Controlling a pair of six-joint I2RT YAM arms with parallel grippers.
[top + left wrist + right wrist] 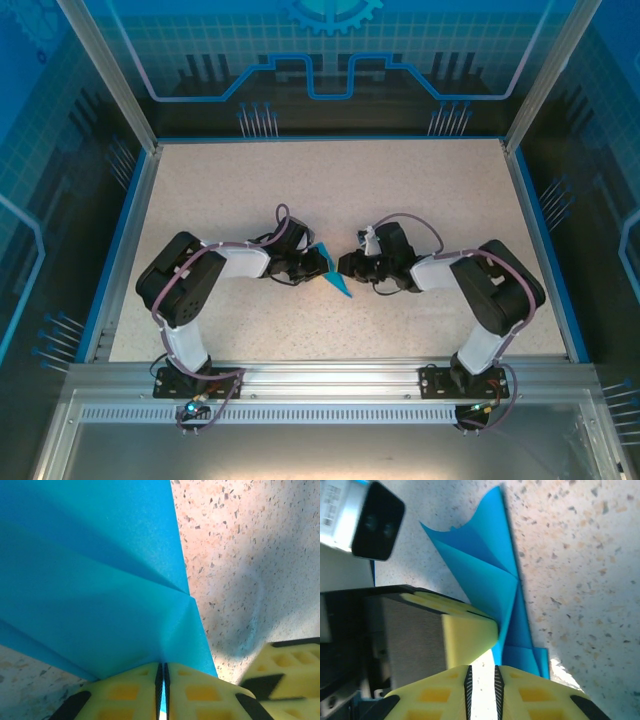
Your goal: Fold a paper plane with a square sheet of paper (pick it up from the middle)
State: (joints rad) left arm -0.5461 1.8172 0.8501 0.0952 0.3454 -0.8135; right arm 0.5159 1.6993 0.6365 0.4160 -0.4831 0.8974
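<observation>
The teal-blue sheet is folded with several creases into a pointed dart, the paper plane (336,281). It stands on edge on the table between the two grippers. My left gripper (316,264) is shut on its lower edge; in the left wrist view the paper plane (100,580) fans out from the closed pads of the left gripper (162,672). My right gripper (347,265) faces it from the right. In the right wrist view the right gripper (482,675) stands narrowly open over bare table, just short of the paper plane (490,580).
The speckled beige table (330,190) is framed by blue rails and aluminium posts. A yellow finger of the left gripper (470,635) presses against the paper close to my right fingertips. A right finger (292,665) shows at the lower right of the left wrist view.
</observation>
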